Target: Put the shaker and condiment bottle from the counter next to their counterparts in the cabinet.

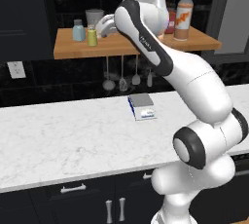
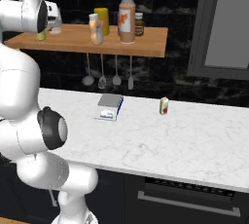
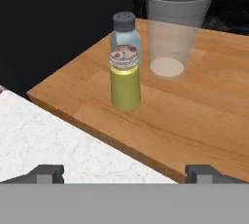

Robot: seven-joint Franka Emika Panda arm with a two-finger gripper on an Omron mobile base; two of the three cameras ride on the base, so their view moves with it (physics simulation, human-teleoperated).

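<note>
The olive-yellow shaker [image 3: 125, 84] stands upright on the light-brown plank cabinet [image 3: 194, 116], just in front of the pale blue shaker [image 3: 125, 34]; both also show in the left base view, shaker [image 1: 92, 37] and blue shaker [image 1: 78, 30]. My gripper [image 3: 125, 174] is open, a short way back from the olive shaker, with nothing between its fingers. The peach-orange condiment bottle [image 2: 96, 30] stands on the cabinet [image 2: 146, 45] beside the tall white-necked bottle [image 2: 127, 16].
A clear glass cup [image 3: 172, 28] stands right of the blue shaker. A yellow canister [image 2: 102, 20] and a dark jar [image 2: 139, 24] are near the tall bottle. On the marble counter [image 2: 194, 135] lie a grey box [image 2: 110, 107] and a small cream carton with a red patch. Utensils [image 2: 102, 74] hang under the cabinet.
</note>
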